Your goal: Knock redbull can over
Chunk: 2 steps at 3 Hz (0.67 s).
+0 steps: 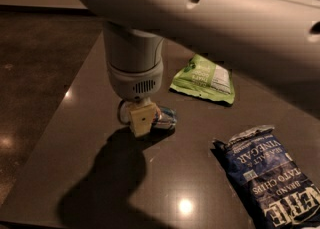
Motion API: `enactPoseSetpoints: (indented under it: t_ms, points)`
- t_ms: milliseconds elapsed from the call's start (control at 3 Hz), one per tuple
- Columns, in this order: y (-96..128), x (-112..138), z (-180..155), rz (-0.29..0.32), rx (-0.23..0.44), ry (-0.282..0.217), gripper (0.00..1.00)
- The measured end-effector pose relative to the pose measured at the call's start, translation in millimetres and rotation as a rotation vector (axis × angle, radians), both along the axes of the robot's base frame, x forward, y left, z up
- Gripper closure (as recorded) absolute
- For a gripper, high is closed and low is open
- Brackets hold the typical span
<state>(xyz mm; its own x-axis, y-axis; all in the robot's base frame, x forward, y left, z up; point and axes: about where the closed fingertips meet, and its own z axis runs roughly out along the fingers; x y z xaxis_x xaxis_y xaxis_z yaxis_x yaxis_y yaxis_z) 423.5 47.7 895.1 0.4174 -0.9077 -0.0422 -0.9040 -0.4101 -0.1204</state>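
The redbull can (165,117) is on its side just above the dark table (90,88), blue and silver, mostly hidden behind the gripper. The gripper (138,121) hangs from the white arm, its cream fingertip (140,120) low over the table and right against the can's middle. The arm's wrist (134,65) and big forearm fill the top of the view.
A green snack bag (204,78) lies flat behind and right of the can. A dark blue chip bag (265,175) lies at the front right. The table's left edge runs diagonally, with dark floor (35,73) beyond it. The arm's shadow falls front left.
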Motion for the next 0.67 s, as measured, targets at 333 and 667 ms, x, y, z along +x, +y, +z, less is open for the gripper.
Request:
enactPoseSetpoints:
  t_ms: [333, 667]
  points:
    - [7.2, -6.8, -14.0, 0.062, -0.054, -0.002, 0.0]
    - [10.6, -9.4, -25.8, 0.097, -0.092, 0.004, 0.0]
